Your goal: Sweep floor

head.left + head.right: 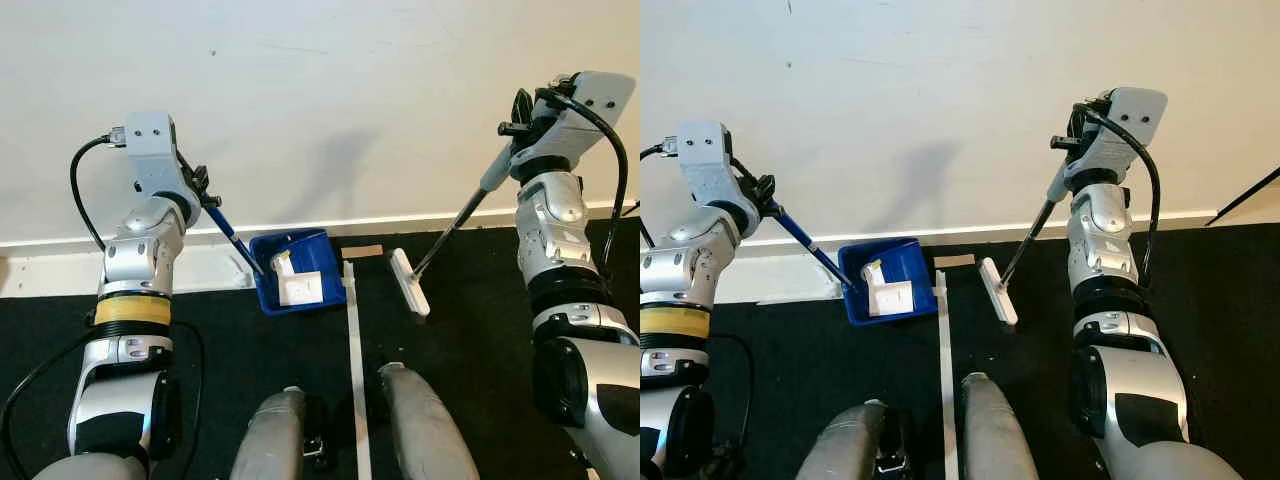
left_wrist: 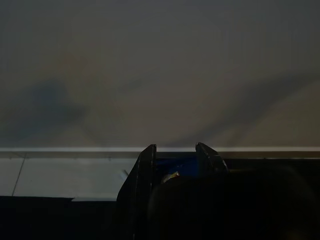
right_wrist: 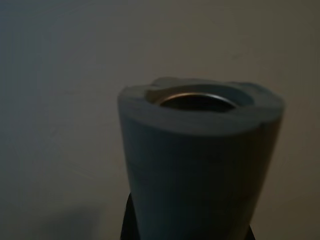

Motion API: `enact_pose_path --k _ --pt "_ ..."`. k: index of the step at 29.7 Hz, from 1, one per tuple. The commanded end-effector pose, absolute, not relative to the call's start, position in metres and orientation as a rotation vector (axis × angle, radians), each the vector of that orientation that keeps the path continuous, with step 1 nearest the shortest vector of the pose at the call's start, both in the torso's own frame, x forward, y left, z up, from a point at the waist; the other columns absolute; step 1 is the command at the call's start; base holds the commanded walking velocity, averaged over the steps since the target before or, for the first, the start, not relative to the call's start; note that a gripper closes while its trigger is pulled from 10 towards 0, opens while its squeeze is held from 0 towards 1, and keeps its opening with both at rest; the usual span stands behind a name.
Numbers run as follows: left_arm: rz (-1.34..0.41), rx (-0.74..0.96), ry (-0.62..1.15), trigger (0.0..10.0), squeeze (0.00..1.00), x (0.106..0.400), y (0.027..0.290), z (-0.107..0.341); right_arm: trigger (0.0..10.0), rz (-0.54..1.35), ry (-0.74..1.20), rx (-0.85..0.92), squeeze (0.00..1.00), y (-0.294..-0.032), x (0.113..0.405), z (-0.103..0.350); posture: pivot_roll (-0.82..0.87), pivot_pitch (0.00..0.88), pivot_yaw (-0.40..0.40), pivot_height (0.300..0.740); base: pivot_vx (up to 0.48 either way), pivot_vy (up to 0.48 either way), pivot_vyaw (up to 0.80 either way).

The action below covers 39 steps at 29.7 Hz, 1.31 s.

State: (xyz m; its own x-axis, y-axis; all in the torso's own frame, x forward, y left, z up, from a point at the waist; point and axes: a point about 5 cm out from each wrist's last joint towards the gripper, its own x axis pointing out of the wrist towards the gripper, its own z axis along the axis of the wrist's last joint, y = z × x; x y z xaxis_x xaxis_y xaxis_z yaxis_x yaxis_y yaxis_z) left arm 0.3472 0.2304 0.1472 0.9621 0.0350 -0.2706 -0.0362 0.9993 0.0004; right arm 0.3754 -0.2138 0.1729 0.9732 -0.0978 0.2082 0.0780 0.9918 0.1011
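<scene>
I hold the dustpan (image 1: 297, 273) tilted in my clamped left gripper (image 1: 205, 192), while my right gripper (image 1: 520, 120), closed on the broom (image 1: 412, 281), holds it to the right of the dustpan.

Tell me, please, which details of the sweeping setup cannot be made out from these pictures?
- Left gripper: its fingers' grip on the dustpan handle is dark in the left wrist view.
- Right gripper: its fingers are hidden by the broom handle's grey end in the right wrist view.
- White scraps in the blue dustpan: too small to identify.
</scene>
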Motion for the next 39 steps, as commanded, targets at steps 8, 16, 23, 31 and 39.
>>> enact_pose_path --k 8,16,23,31,39 --pt "0.001 0.016 0.219 10.0 0.0 0.348 0.225 0.157 10.0 -0.103 -0.246 0.08 0.0 -0.218 0.376 0.178 0.04 0.146 0.039 0.74 0.48 0.0 0.0" --pt "-0.021 0.014 0.247 10.0 0.0 0.347 0.224 0.155 10.0 -0.109 -0.246 0.076 0.0 -0.22 0.376 0.179 0.04 0.149 0.037 0.74 0.24 0.0 0.0" --pt "-0.104 -0.003 0.29 10.0 0.0 0.344 0.223 0.156 10.0 -0.113 -0.243 0.072 0.0 -0.221 0.375 0.178 0.04 0.149 0.039 0.74 0.0 0.0 0.0" --pt "-0.153 -0.009 0.298 10.0 0.0 0.339 0.215 0.158 10.0 -0.131 -0.226 0.054 0.0 -0.229 0.373 0.172 0.04 0.152 0.041 0.74 0.0 0.0 0.0" --pt "-0.152 0.01 0.297 10.0 0.0 0.337 0.207 0.151 10.0 -0.131 -0.202 0.023 0.0 -0.234 0.37 0.167 0.04 0.163 0.042 0.74 0.0 0.0 0.0"
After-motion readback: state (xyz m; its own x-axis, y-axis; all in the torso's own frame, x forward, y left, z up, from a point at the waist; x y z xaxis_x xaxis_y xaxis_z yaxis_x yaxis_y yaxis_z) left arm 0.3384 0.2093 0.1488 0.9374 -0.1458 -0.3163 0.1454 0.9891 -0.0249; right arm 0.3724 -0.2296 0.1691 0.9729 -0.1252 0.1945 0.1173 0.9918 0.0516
